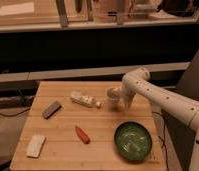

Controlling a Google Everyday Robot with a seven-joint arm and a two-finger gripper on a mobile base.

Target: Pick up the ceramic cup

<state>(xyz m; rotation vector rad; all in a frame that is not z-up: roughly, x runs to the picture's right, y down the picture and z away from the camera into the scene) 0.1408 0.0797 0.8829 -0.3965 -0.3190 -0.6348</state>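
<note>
Wooden desk (58, 122), light slatted top, seen from the front and above. Dark shelving ran behind it.

The white arm (168, 100) came in from the right edge of the view, bent at an elbow joint above the desk's far right part, and turned down toward the surface. The gripper (122, 102) sat low at the far right of the desk, right at the ceramic cup (113, 96). Cup stood upright on the desk, white, small, its greyish opening facing up. The gripper was at the cup's right side, overlapping it in this view; whether it touched the cup could not be told, nor whether the cup was lifted at all off the wood.

Other items on the desk:
- White oblong bottle (85, 100), lying on its side, just left of the cup, tilted a little on the diagonal.
- Dark grey block (52, 109), flat, toward the left, well apart from the cup.
- White flat sponge-like piece (35, 145), near the front left corner.
- Small red-orange item (82, 134), elongated, lying near the front middle.
- Green bowl (133, 141), large, round, at the front right, in front of the cup and gripper and apart from both.
</note>
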